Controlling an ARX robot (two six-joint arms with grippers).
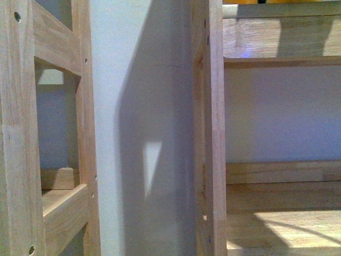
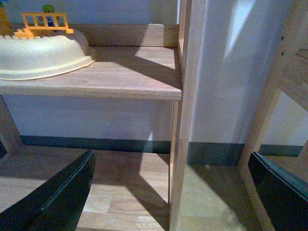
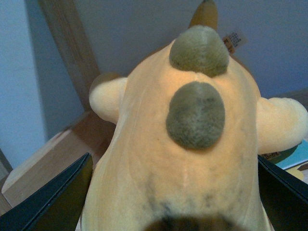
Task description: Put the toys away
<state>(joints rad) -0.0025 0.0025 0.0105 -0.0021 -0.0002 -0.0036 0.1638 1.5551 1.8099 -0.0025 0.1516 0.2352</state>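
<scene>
Right gripper [image 3: 168, 192]: jaws set wide, the orange-yellow plush animal [image 3: 187, 144] filling the gap between them, olive-brown nubs [image 3: 196, 115] facing the wrist camera. Contact between fingers and plush not clearly shown; looks held, but I cannot confirm the squeeze. A small tag [image 3: 234, 41] sticks out at the far end of the toy.

Left gripper [image 2: 163, 192]: jaws wide, nothing between them, hovering near the wooden shelf unit [image 2: 120, 77]. Cream playset [image 2: 43, 55] with its orange fence [image 2: 45, 21] sits on the shelf's left part; the right part is bare.

Front view: mostly shelf uprights [image 1: 210, 128] and wall, close up; a sliver of an orange toy at the top right edge, no arms.

Risks, as judged: soft body may sag or slip from a loose hold; stubby limbs could snag an upright on entry; placing too far left could knock the playset.
</scene>
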